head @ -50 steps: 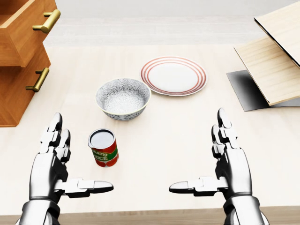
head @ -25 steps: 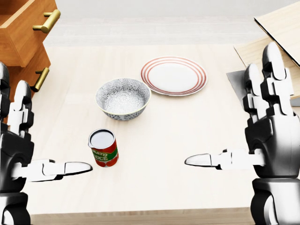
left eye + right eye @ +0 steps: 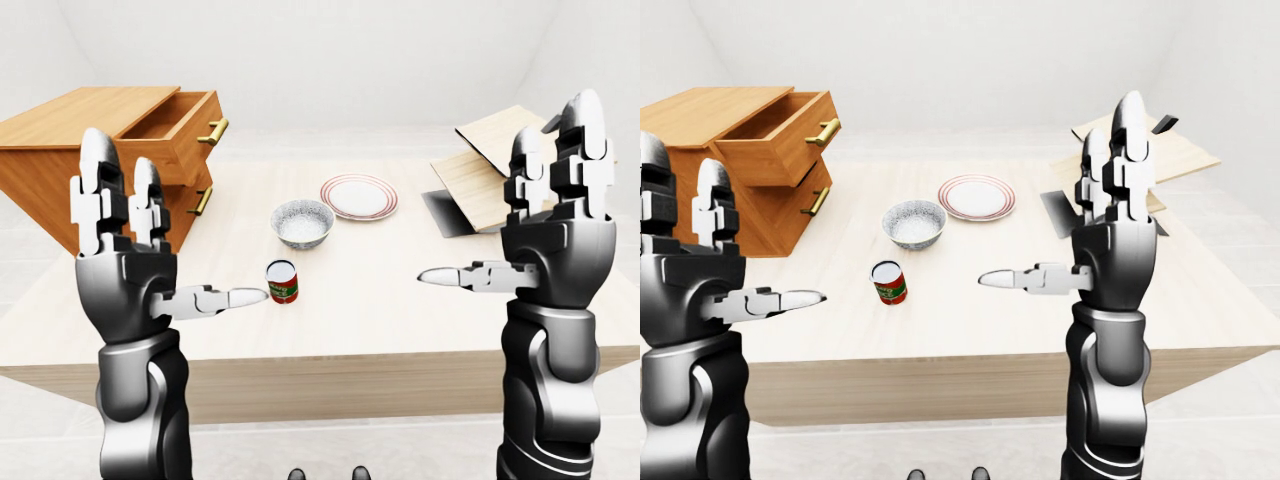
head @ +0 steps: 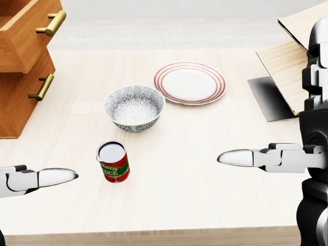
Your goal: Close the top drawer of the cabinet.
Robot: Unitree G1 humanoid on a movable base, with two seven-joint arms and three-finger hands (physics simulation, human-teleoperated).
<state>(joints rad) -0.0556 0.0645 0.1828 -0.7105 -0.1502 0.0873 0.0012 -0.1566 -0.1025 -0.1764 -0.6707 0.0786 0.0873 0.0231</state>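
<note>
- Head view: looking steeply down onto the counter, close in, cropping the cabinet at its left edge.
- Eye views: sitting further off and lower, looking down across the counter towards the pale wall, taking in more of both raised arms.
- Sharing among all three: bowl, plate and can.
- Right-eye view: showing everything shifted slightly left against the left-eye view.

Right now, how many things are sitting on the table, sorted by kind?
Cabinet: 1
Bowl: 1
Plate: 1
Tomato sauce can: 1
Wooden rack: 1
Total: 5
</note>
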